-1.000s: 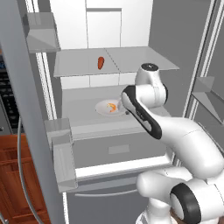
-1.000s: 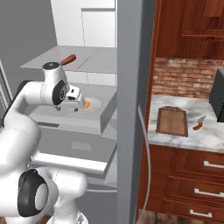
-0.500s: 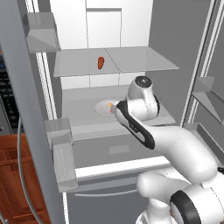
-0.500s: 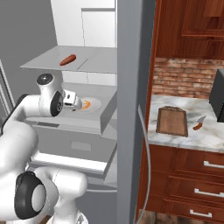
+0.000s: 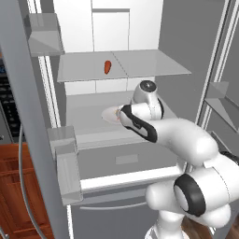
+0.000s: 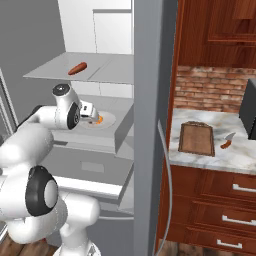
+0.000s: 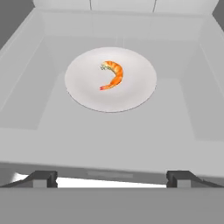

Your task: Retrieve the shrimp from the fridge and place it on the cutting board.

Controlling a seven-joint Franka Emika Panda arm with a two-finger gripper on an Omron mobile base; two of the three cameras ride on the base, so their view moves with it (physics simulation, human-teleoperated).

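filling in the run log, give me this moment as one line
phase: approach | gripper: open, short of plate | shrimp: on plate, fridge shelf | cutting board: bare

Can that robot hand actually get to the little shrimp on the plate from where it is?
Probably yes. The shrimp lies alone on the white plate, nothing stands between it and the open hand.

Matt white plate (image 7: 131, 94), glossy orange shrimp (image 7: 113, 75), wooden cutting board (image 6: 196, 138)
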